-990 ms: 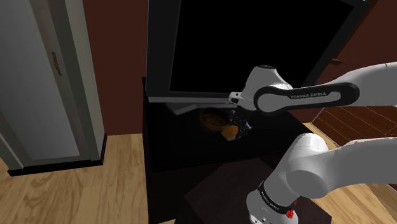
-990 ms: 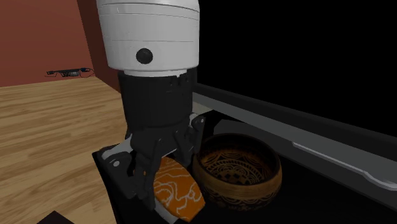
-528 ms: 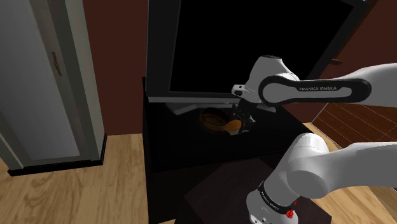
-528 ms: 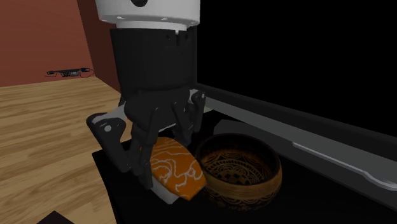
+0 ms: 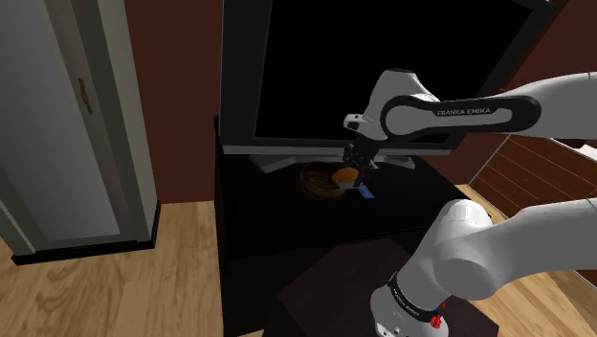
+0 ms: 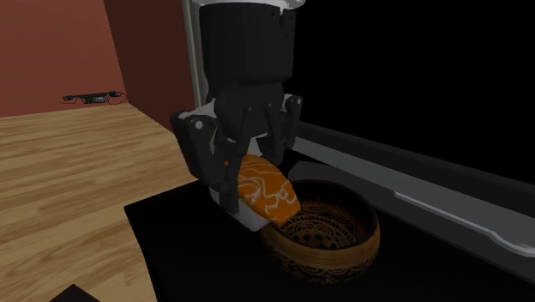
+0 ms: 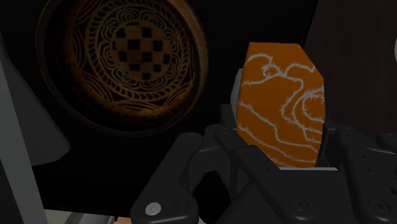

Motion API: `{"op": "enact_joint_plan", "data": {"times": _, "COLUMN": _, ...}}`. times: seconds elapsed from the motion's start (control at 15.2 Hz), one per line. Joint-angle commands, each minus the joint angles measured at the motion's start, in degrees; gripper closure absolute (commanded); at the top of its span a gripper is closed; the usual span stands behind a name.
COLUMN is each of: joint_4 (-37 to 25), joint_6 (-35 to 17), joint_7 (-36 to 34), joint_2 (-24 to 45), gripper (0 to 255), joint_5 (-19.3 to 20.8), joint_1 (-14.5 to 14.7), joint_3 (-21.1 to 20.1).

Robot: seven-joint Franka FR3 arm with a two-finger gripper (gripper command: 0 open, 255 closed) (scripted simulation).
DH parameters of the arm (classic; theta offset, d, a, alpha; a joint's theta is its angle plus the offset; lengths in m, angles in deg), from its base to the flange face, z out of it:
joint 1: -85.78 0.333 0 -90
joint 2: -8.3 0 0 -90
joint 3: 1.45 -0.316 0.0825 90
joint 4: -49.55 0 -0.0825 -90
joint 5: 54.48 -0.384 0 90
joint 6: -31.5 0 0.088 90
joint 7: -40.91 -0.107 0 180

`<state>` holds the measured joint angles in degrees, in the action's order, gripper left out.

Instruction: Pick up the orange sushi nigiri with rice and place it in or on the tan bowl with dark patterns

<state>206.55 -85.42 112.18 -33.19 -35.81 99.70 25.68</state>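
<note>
Above a low black cabinet top (image 6: 184, 230), the robot's black and light grey two-finger gripper (image 6: 249, 176) hangs pointing downward from a white arm. Its fingers are clamped on an orange sushi nigiri (image 6: 268, 193) with thin white lines across the topping and a white rice block beneath. The nigiri is tilted and lifted clear of the cabinet top. In the second exterior view it overlaps the left rim of a round tan-brown bowl (image 6: 343, 244) with dark swirling patterns, which stands on the cabinet. The wrist view places the nigiri (image 7: 280, 108) between the fingers and beside the bowl (image 7: 121, 63), whose floor shows a checkered disc ringed by scrollwork. Behind the bowl stands a large flat black screen (image 5: 287, 77) in a grey frame. Pale wooden floor (image 6: 69, 172) lies beside the cabinet, with a reddish-brown wall (image 6: 141, 43) beyond.
</note>
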Motion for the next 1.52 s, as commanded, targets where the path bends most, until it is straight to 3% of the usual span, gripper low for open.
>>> {"op": "enact_joint_plan", "data": {"times": 0.0, "joint_4": -3.7, "joint_6": -1.8, "joint_7": 1.5, "joint_2": 5.2, "gripper": 255, "joint_5": -0.6, "joint_1": 1.4, "joint_3": 1.9}}
{"op": "enact_joint_plan", "data": {"times": 0.33, "joint_4": -14.1, "joint_6": -4.9, "joint_7": 6.3, "joint_2": 18.1, "gripper": 255, "joint_5": -4.5, "joint_1": 5.7, "joint_3": 7.0}}
{"op": "enact_joint_plan", "data": {"times": 0.53, "joint_4": -22.1, "joint_6": -5.7, "joint_7": 11.1, "joint_2": 27.4, "gripper": 255, "joint_5": -9.5, "joint_1": 8.7, "joint_3": 10.7}}
{"op": "enact_joint_plan", "data": {"times": 1.45, "joint_4": -17.1, "joint_6": -17.4, "joint_7": 15.0, "joint_2": 35.1, "gripper": 255, "joint_5": -14.1, "joint_1": 9.7, "joint_3": 13.1}}
